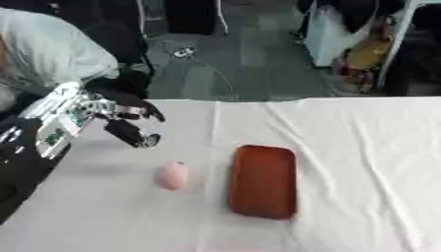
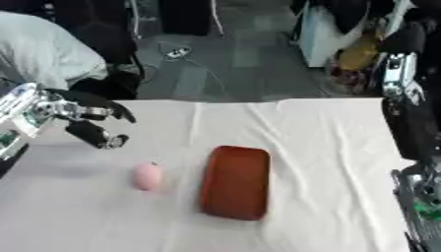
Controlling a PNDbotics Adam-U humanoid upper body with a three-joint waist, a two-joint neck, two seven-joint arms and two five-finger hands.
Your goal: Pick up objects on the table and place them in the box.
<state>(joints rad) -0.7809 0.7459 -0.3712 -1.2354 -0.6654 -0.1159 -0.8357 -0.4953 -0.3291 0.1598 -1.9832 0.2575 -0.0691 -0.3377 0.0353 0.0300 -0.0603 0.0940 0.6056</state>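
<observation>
One small pink object (image 1: 173,175), rounded and roughly egg-shaped, lies on the white cloth of the table (image 1: 362,147), just left of a flat reddish-brown tray or shallow box (image 1: 264,180) with rounded corners; the two are near each other but not touching. What the pink thing is made of cannot be made out. From its smooth, plump outline it looks light and possibly soft or a little slippery, so it would probably roll or squirt away if pinched at its narrow ends. The safer hold, as I judge it, is across its broader middle, thumb on one side and fingers on the other, coming down from above so the cloth keeps it from sliding. Nothing suggests it is fragile, though a gentle closing would suit something this small. The reddish container is low-walled and open on top, so a short carry to the right and a release above its middle should do. The left hand (image 1: 129,123) hangs above the table up and to the left of the pink object, clear of it, with its fingers and thumb spread apart and holding nothing. Of the right arm, dark machinery shows along the right edge in the right eye view; its hand is visible at the top right.
</observation>
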